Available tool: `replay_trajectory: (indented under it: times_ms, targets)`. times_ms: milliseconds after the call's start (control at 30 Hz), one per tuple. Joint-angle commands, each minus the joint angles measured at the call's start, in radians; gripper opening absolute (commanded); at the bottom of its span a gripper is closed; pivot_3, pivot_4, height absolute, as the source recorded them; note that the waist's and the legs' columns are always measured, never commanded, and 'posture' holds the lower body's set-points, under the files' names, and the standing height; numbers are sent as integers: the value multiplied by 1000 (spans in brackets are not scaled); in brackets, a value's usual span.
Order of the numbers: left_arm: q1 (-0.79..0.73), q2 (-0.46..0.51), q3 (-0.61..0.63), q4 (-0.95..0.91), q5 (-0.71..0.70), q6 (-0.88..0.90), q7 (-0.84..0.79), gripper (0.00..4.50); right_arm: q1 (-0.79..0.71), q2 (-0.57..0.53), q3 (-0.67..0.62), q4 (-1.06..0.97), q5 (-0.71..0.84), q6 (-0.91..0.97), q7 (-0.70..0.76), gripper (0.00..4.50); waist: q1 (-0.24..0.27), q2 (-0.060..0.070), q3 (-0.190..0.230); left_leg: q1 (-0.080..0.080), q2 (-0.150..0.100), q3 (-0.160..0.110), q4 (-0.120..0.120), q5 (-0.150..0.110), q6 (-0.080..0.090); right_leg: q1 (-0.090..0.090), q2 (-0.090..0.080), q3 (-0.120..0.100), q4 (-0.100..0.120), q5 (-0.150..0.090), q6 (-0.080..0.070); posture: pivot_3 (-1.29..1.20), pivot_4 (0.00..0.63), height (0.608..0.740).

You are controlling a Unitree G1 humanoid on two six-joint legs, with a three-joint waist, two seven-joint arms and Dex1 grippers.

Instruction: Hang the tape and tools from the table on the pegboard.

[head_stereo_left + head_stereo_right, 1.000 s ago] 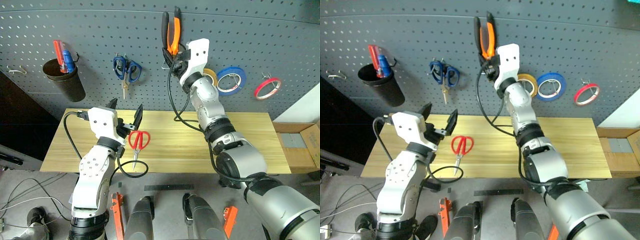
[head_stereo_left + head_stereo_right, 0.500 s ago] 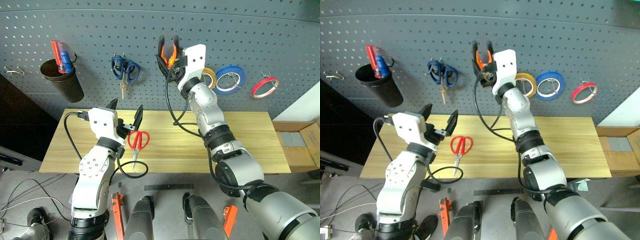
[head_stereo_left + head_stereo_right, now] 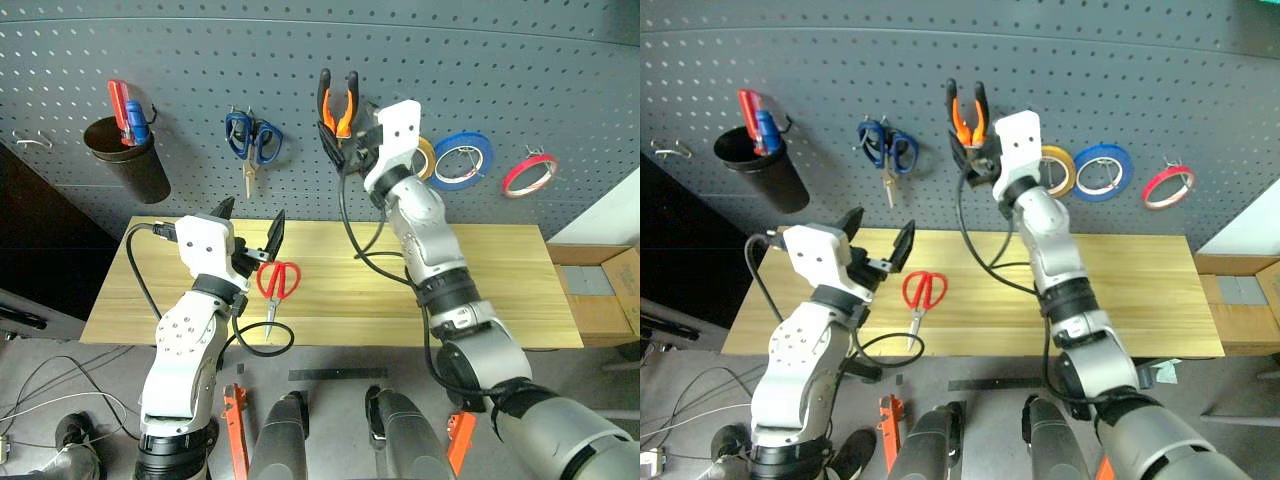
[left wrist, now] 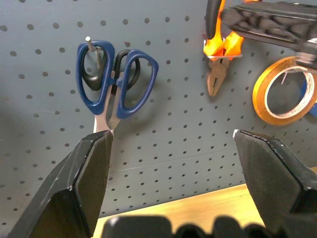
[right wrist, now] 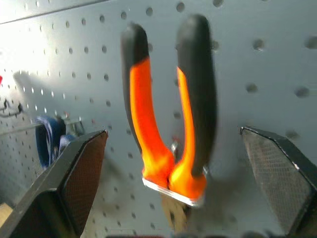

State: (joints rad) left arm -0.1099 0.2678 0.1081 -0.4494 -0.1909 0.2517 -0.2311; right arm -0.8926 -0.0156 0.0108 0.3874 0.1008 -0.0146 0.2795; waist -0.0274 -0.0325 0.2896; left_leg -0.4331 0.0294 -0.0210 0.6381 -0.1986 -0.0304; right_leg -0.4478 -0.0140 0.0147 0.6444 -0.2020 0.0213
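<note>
Since the earlier frame the right gripper (image 3: pixel 976 160) had let go of the orange-and-black-handled pliers (image 3: pixel 337 100), its fingers now spread wide just in front of them; the pliers hung handles-up on the dark grey perforated pegboard (image 3: pixel 500 60). Red-handled scissors (image 3: pixel 276 284) with steel blades lay flat on the pale plank table (image 3: pixel 500 290) — left of centre, near the left gripper (image 3: pixel 250 228), whose fingers were splayed and empty. The thin red tape ring (image 3: pixel 531 173) hung at the far right, beside a blue roll (image 3: pixel 461 160) and a yellow roll (image 3: pixel 1056 170).
</note>
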Motion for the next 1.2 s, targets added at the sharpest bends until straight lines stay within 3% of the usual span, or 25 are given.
replay_trajectory:
  times_ms: [33,233,433,567,767,967,1200]
  targets:
    - [33,22,42,29,-20,-50,-39,4176,93,-33,7,-272,27,130,7,4470,-1,0,0,0,0,0,0,0,0,0,0,0,0,0,0,-14,253,740]
    - [73,38,63,85,-56,-15,-81,4176,231,-64,26,-525,51,305,12,4470,-7,-1,-5,0,0,1,0,0,0,-1,1,0,1,0,1,-41,219,740]
    - [158,81,35,62,-111,258,-91,4176,456,-206,83,-803,274,642,206,4470,-6,-1,-6,0,0,1,-1,0,0,-2,2,0,1,-1,0,-51,222,740]
    - [83,105,-68,113,36,416,14,4176,611,-335,173,-862,311,747,303,4470,-2,-2,-6,0,-1,0,0,0,0,-1,1,0,1,-1,0,-48,220,740]
    - [-38,37,-141,163,94,602,108,4176,655,-366,221,-823,290,740,329,4470,-14,-4,-8,0,-2,2,7,0,-1,0,1,0,0,-2,-3,-48,227,740]
    - [-70,-16,-109,193,117,769,187,4176,669,-377,253,-793,246,703,336,4470,-19,-6,-9,1,-1,0,5,0,-1,1,4,0,1,1,3,-50,222,740]
    - [-114,-62,-70,291,110,835,203,4176,674,-377,264,-789,229,689,338,4470,-18,-7,-9,1,-1,-1,6,-1,-2,1,5,-1,1,1,3,-62,216,740]
